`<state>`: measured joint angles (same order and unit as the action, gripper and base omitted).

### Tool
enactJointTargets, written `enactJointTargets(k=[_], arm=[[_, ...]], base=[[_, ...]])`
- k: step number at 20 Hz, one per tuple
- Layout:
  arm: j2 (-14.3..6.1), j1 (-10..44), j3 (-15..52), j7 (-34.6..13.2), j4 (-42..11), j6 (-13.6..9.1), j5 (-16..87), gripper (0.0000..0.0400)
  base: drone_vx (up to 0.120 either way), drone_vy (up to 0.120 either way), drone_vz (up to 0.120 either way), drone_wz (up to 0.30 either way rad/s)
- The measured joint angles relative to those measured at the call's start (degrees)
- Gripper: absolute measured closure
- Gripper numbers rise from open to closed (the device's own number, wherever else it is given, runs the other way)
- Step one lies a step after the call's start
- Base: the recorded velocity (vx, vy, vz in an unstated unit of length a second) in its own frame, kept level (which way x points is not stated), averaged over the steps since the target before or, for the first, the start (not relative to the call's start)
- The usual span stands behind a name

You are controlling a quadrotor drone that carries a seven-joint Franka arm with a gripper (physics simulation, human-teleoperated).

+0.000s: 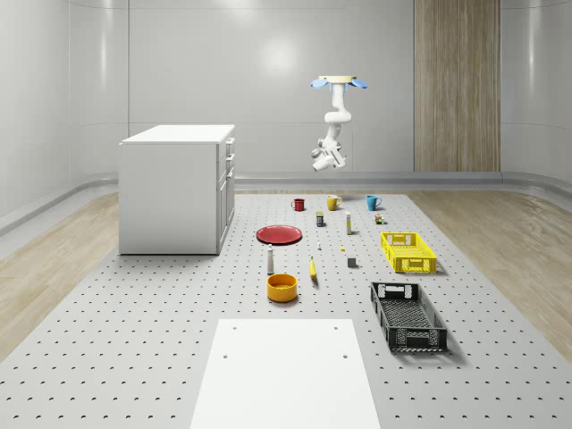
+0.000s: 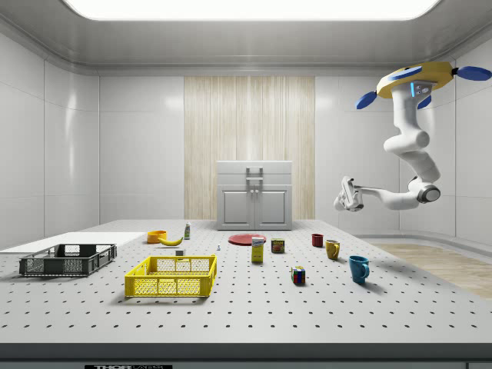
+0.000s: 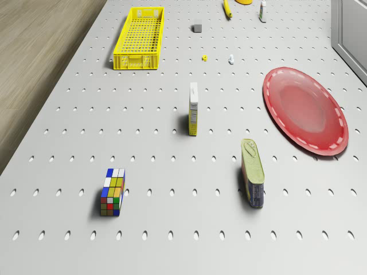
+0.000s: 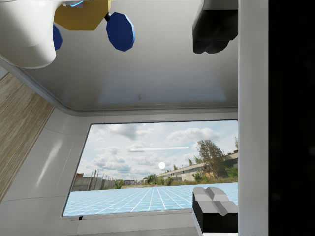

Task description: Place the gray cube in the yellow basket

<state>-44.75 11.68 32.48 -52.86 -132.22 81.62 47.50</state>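
Note:
The small gray cube (image 1: 352, 262) sits on the perforated table, just to the whole-scene view's left of the yellow basket (image 1: 414, 265); the drone view has the gray cube (image 3: 197, 27) beside the basket (image 3: 136, 62) too. The basket (image 2: 169, 286) holds nothing. My drone (image 1: 339, 82) hovers high over the table's far end, above the row of mugs, seen also in the side view (image 2: 419, 77). The arm hangs below it, with the gripper (image 1: 323, 161) far above and beyond the cube. It points sideways (image 2: 347, 196). In the wrist view the gripper (image 4: 214, 123) is open with nothing between its fingers.
A white cabinet (image 1: 177, 188) stands at the table's back left. On the table are a red plate (image 3: 304, 109), a tin can (image 3: 252, 172), a yellow box (image 3: 194, 109), a Rubik's cube (image 3: 113, 192), mugs (image 1: 332, 202), a banana (image 1: 313, 268), an orange bowl (image 1: 281, 287) and a black basket (image 1: 408, 315).

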Motion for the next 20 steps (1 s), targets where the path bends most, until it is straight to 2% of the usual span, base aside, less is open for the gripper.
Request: enactJointTargets(k=[4,7,9,14,17,20], arm=[[-3.3,8.5,14.3,-8.2,-14.7,-0.4,25.9,0.0000],[-5.7,17.3,22.7,-15.9,-24.0,-3.4,42.8,0.0000],[-7.2,23.5,27.0,-20.7,-28.0,-6.1,51.1,0.0000],[-10.6,36.0,33.8,-29.2,-32.4,-11.9,62.0,0.0000],[-12.2,40.5,36.0,-32.2,-33.2,-13.7,64.6,0.0000],[-13.7,43.5,37.5,-34.1,-33.6,-14.6,65.7,0.0000]], base=[[0.120,0.000,0.000,0.000],[0.120,0.000,0.000,0.000],[0.120,0.000,-0.100,0.000],[0.120,0.000,-0.120,0.000],[0.120,0.000,-0.120,0.000],[0.120,0.000,-0.080,0.000]])
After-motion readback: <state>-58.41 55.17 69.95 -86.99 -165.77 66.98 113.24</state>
